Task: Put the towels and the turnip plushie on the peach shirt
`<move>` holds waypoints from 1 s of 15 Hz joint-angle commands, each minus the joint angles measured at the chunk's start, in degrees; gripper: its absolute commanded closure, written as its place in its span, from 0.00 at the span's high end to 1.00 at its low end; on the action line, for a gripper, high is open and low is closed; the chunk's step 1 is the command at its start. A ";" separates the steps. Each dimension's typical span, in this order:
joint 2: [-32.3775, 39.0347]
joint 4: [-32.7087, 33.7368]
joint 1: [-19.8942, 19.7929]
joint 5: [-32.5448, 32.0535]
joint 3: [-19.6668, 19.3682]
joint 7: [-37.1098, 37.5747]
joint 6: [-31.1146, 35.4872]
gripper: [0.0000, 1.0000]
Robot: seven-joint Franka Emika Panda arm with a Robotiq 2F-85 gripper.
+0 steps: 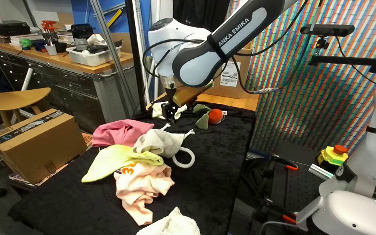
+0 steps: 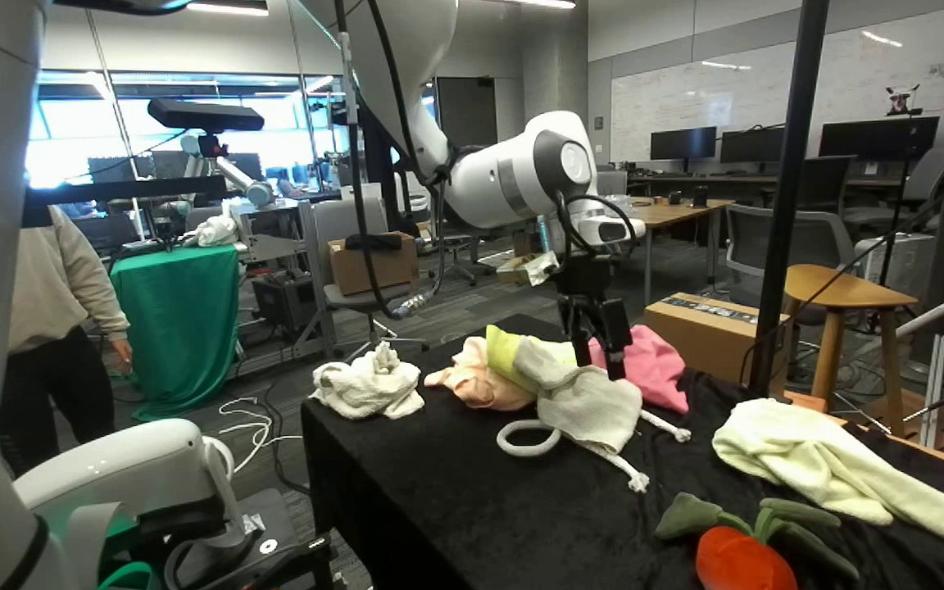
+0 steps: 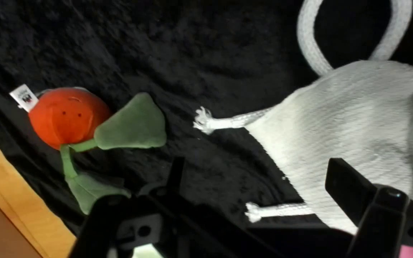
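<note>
This is a robotics lab with an office air: a robot arm [image 1: 204,57] lettered "EMIKA", a red-and-yellow emergency-stop button [image 1: 333,156] and a bracket-mounted camera [image 1: 327,30] speak for the lab; a whiteboard [image 2: 800,90], black monitors [image 2: 683,145] and a grey chair [image 2: 824,238], the office. Dark drawers [image 1: 77,87] sit beneath a cluttered wooden tabletop [image 1: 53,60], as in a workshop.

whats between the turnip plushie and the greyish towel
In the wrist view, two frayed ends of white rope stick out from the greyish towel toward the turnip plushie; the rest of the stretch that shows is bare black cloth.
</note>
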 commanded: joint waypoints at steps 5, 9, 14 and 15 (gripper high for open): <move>-1.62 -6.53 -6.88 5.59 -4.19 -0.05 4.26 1.00; -0.08 -6.87 -10.09 8.86 -5.76 -1.40 6.38 1.00; 2.58 -6.35 -12.70 12.86 -6.85 -2.55 8.48 1.00; 3.30 -6.24 -13.22 14.06 -6.89 -3.05 8.95 1.00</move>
